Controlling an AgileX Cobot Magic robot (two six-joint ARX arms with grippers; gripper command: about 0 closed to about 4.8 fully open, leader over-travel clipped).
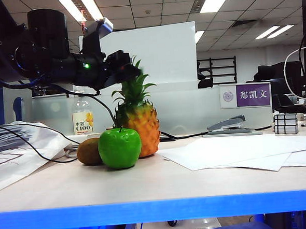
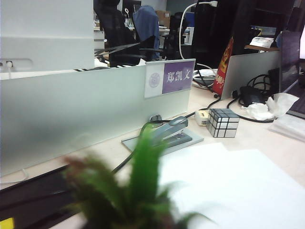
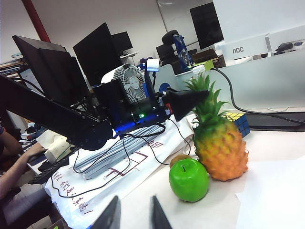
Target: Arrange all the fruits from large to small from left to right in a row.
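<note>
Orange-yellow and green, the pineapple (image 1: 139, 126) stands upright on the pale table (image 1: 162, 181), a little left of the middle in the exterior view. Its crown (image 1: 133, 89) rises up to the left gripper (image 1: 132, 71), which hangs at the top of the leaves; the black fingers (image 3: 188, 101) reach the upper leaves from the side. In the left wrist view the crown is blurred and very close under the camera, and the fingers themselves are not visible there. Whether the jaws already press the leaves or stand a little apart from them, I cannot tell.

The green apple (image 1: 119, 147) sits just in front of the pineapple, touching it or almost so, and the brown kiwi (image 1: 89, 151) lies just beside the apple on its left, partly behind it.

The right gripper (image 3: 133, 214) is away from the fruits, above the near part of the table. Its two dark fingers are nearly closed, with nothing between them.

White paper sheets (image 1: 238, 153) lie on the table to the right of the fruits
</note>
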